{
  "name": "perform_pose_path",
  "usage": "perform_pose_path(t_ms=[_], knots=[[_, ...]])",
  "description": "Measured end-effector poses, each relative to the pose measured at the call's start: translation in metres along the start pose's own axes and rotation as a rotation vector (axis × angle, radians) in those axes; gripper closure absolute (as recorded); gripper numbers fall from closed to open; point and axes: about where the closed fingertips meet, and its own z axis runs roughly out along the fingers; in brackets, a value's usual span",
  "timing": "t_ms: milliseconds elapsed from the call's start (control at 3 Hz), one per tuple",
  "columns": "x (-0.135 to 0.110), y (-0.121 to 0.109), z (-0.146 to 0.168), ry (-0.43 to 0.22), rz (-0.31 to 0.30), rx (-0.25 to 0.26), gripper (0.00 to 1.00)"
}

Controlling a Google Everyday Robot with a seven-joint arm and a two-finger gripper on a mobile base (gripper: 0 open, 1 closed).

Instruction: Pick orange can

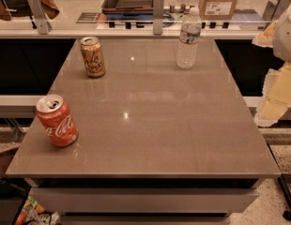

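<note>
1. Progress: nothing done yet. The orange can [92, 56] stands upright at the far-left of the table [155, 125], untouched.
2. Gripper [278, 90]: the pale shape at the right edge of view, off past the table's right side and well apart from the can. Wide or narrow: cannot tell.
3. Left to do: all of it, meaning reach, grasp and lift.
4. The can is a slim metal cylinder, tan-orange with dark cursive lettering and a silver top. Probably smooth and slippery.
5. The tabletop is flat, glossy grey-brown and shows light reflections.
6. Not targets: the red cola can [57, 121] at near-left, and the clear ribbed plastic water bottle [188, 39] at far-right. Both are well apart from the orange can.
</note>
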Motion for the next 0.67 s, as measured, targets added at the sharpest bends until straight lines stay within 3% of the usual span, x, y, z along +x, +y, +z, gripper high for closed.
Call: perform_pose_path(t_ms=[667], knots=[[-0.0050, -0.0033, -0.0045, -0.030, 0.015, 0.030, 0.00]])
